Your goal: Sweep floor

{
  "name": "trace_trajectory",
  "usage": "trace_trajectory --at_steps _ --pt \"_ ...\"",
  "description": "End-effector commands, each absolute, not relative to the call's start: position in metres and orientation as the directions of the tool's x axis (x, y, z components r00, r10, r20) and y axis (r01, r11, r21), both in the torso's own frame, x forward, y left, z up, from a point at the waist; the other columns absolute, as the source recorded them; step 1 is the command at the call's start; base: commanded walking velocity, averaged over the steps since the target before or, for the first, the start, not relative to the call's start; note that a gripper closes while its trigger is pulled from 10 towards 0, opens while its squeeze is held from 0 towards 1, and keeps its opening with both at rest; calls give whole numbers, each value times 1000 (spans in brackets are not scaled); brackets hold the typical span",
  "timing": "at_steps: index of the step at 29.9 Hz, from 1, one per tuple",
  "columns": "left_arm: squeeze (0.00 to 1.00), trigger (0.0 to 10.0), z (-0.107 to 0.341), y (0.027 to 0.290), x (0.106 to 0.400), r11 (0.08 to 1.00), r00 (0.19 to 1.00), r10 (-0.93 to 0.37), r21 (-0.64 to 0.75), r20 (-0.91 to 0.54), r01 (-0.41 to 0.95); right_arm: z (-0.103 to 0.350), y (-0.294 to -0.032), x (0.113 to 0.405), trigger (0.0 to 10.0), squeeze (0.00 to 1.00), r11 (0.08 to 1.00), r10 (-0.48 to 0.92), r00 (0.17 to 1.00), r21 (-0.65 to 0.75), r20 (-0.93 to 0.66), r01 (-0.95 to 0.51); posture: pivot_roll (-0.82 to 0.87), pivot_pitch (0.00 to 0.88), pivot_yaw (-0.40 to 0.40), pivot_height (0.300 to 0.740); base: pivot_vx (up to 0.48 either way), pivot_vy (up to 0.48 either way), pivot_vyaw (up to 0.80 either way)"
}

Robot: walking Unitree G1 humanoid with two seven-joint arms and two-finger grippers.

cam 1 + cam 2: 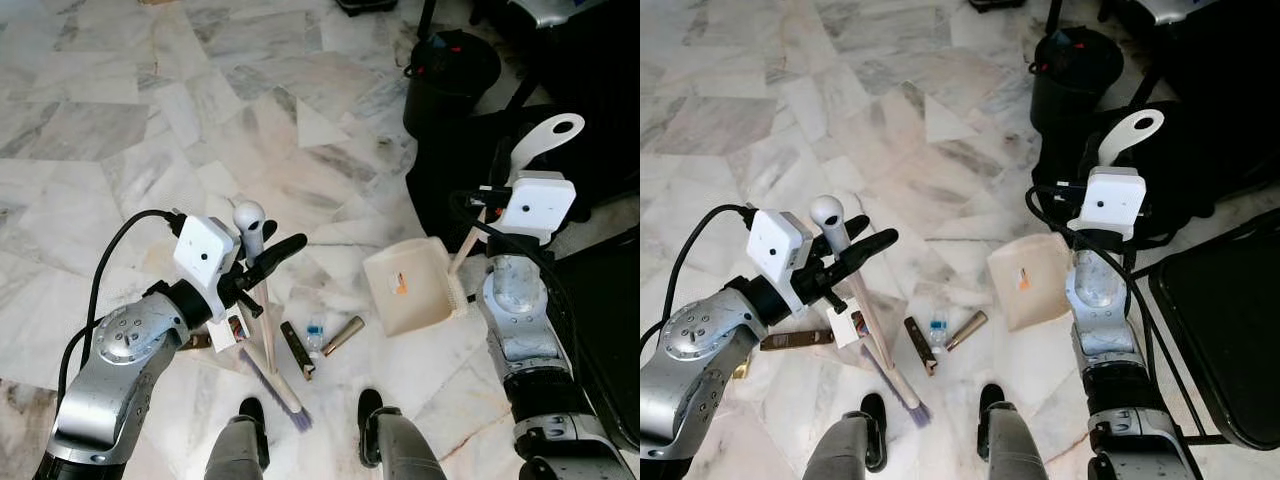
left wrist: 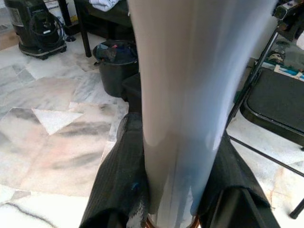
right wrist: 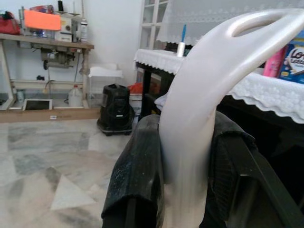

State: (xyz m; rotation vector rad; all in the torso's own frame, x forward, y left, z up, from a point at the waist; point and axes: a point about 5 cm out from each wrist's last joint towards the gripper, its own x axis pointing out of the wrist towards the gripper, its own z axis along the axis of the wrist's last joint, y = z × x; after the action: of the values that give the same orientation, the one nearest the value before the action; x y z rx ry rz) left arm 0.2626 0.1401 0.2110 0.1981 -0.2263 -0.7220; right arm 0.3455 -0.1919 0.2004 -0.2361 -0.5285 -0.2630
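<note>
The left tool (image 1: 262, 262) is clamped on the pale, round-capped handle of a small broom (image 1: 268, 345), which slants down to purple bristles touching the marble floor (image 1: 120, 130) just ahead of the robot's feet. In the left wrist view the white handle sits squeezed between both black fingers (image 2: 114, 185). The right tool (image 3: 178, 190) grips the looped white handle of a cream dustpan (image 1: 410, 285), whose scoop hangs tilted above the floor beside the litter. Between broom and dustpan lie a small clear bottle (image 1: 315, 335), a brown tube (image 1: 343, 335) and a dark stick (image 1: 297, 350). A black bin (image 1: 450, 75) stands farther off, to the right.
</note>
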Motion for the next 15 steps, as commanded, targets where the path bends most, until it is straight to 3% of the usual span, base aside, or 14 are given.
trace_trajectory --at_steps 1,15 --pt "0 10000 217 139 256 724 714 -683 272 155 634 197 -191 340 10000 0 940 -182 830 -153 528 304 71 471 39 740 0 0 0" --pt "0 10000 223 134 259 717 700 -691 295 182 631 183 -190 337 10000 0 941 -160 858 -187 489 282 79 502 41 740 0 0 0"
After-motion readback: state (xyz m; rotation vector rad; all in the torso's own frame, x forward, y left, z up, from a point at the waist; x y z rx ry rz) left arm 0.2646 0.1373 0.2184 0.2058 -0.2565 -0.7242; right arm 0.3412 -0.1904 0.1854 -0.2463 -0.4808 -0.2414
